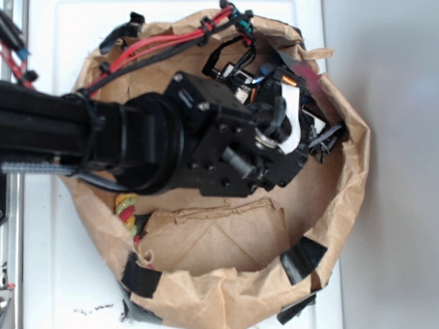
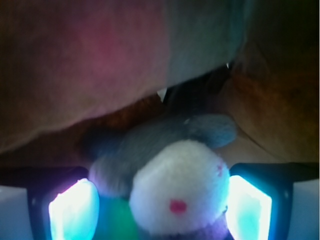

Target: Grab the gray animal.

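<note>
The gray animal (image 2: pixel 175 185), a small plush with a cream face, a red dot nose and gray ears, fills the lower middle of the wrist view. It lies between the two lit pads of my gripper (image 2: pixel 160 205). The right pad (image 2: pixel 247 207) touches the side of its face. The left pad (image 2: pixel 75 210) stands slightly off its gray side, so the gripper is open around it. In the exterior view my gripper (image 1: pixel 317 143) reaches down inside the brown paper bag (image 1: pixel 352 183), and the arm hides the animal there.
A green block (image 2: pixel 117 220) shows under the animal beside the left pad. A red-yellow-green twisted rope (image 1: pixel 127 213) lies at the bag's left inner wall. The bag's crumpled walls, taped with black strips (image 1: pixel 303 258), stand around the gripper, with open floor to one side. A white surface (image 1: pixel 57 274) lies outside the bag.
</note>
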